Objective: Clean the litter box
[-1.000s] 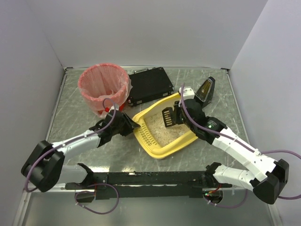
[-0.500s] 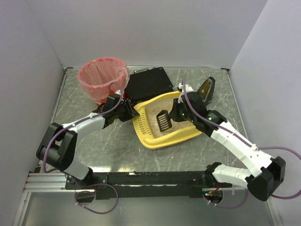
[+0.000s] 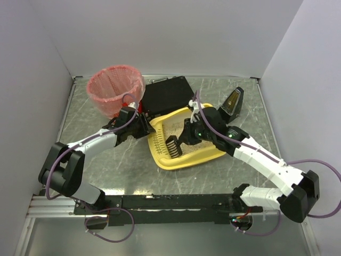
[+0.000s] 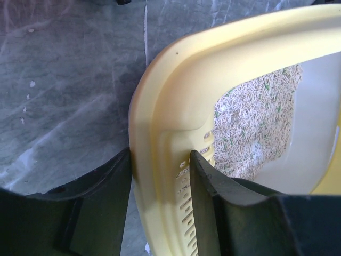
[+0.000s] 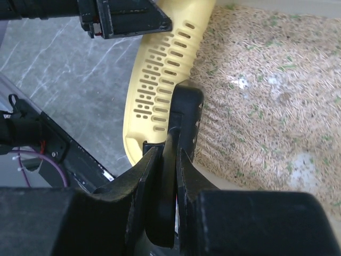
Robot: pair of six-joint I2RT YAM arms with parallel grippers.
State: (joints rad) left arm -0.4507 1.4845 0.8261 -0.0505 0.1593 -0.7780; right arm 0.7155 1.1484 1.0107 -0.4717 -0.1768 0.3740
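Observation:
The yellow litter box (image 3: 184, 161) lies mid-table with beige litter (image 5: 266, 96) in it. Its slotted strip (image 5: 160, 80) is at the left end. My left gripper (image 3: 143, 127) straddles the box's left corner rim (image 4: 176, 80). One finger (image 4: 114, 181) presses the outside and the other finger (image 4: 205, 181) the slotted inside, so my left gripper (image 4: 160, 154) is shut on the rim. My right gripper (image 3: 193, 133) reaches over the box, shut on the handle of a black slotted scoop (image 3: 173, 145). In the right wrist view the right gripper (image 5: 166, 152) holds the scoop (image 5: 185, 114) upright above the litter beside the slotted strip.
A pink-lined round bin (image 3: 115, 90) stands at the back left, just behind the left gripper. A flat black case (image 3: 168, 96) lies behind the box. A black wedge-shaped object (image 3: 233, 101) sits at the back right. White walls close three sides. A black rail (image 3: 170, 202) runs along the near edge.
The left gripper pulled the box's left corner back and to the left, turning the box. The right gripper swept the scoop from the box's middle to its left end.

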